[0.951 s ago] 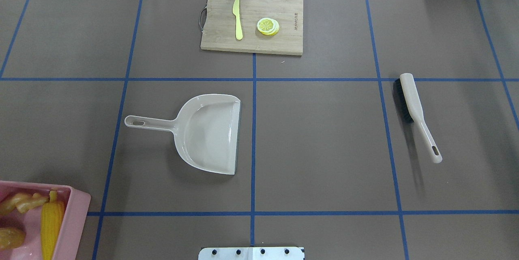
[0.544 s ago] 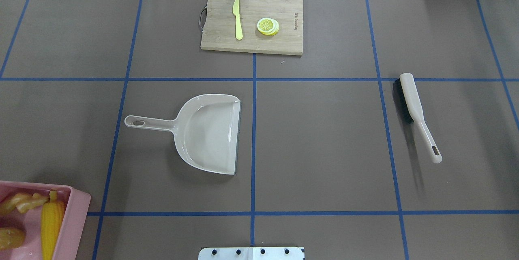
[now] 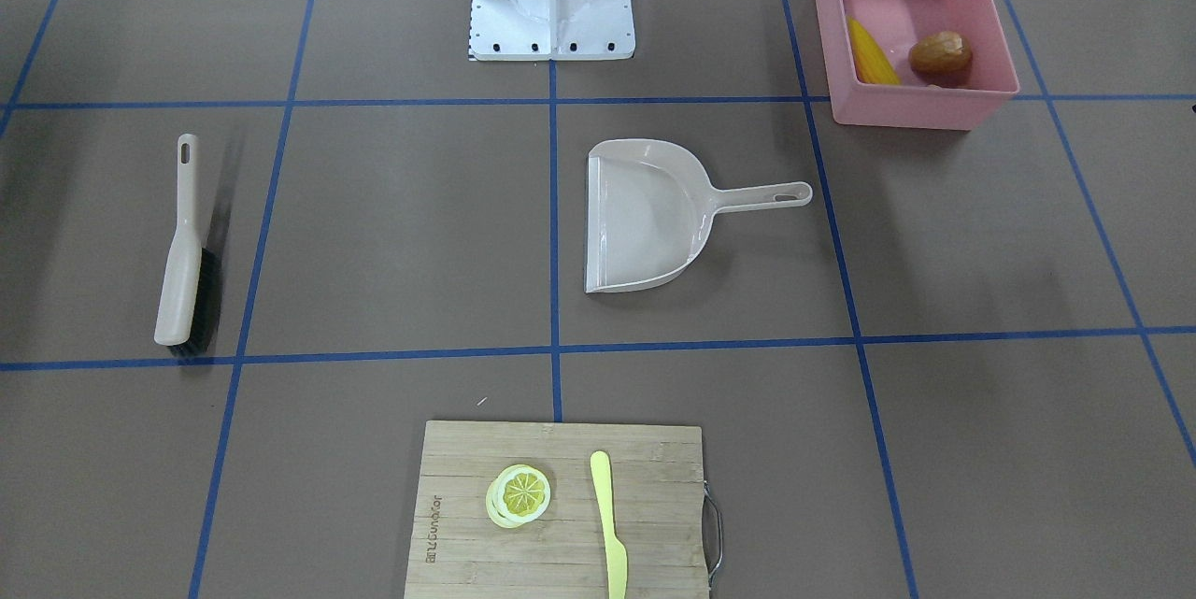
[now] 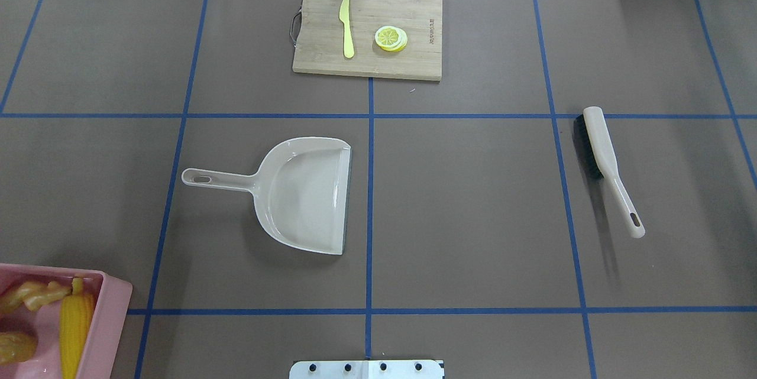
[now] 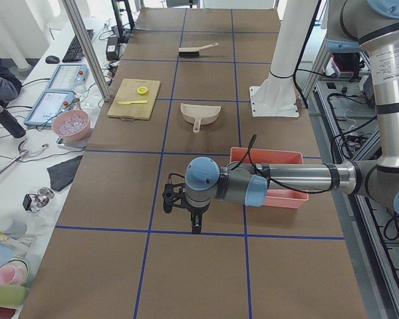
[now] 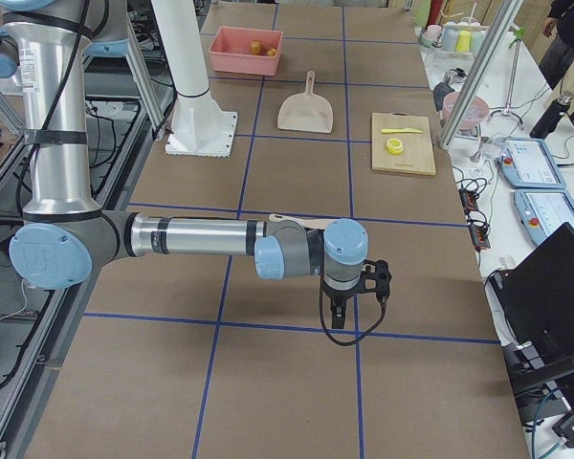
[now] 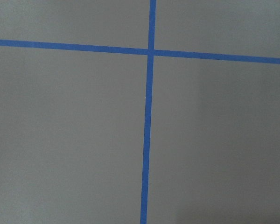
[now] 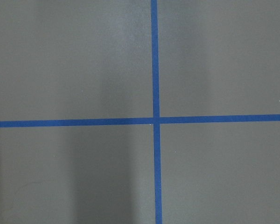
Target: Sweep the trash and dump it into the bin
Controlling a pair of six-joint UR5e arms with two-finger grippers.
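The pink bin [image 3: 920, 108] stands at the table's corner on my left side, also in the overhead view [image 4: 112, 308]. In it lie the yellow corn cob [image 4: 74, 323], the brown-orange potato [image 3: 941, 52] and the tan ginger root [image 4: 32, 295]. The beige dustpan [image 4: 301, 193] lies empty near the table's middle. The brush [image 4: 606, 160] lies flat on my right side. My left gripper [image 5: 196, 226] hangs over bare table beyond the bin. My right gripper [image 6: 338, 318] hangs over bare table at the far right end. I cannot tell whether either is open or shut.
A wooden cutting board [image 4: 414, 12] at the far middle edge carries a pale yellow knife [image 4: 346, 27] and a lemon slice [image 4: 390, 38]. Blue tape lines cross the brown table [image 7: 149, 51]. Both wrist views show only table and tape.
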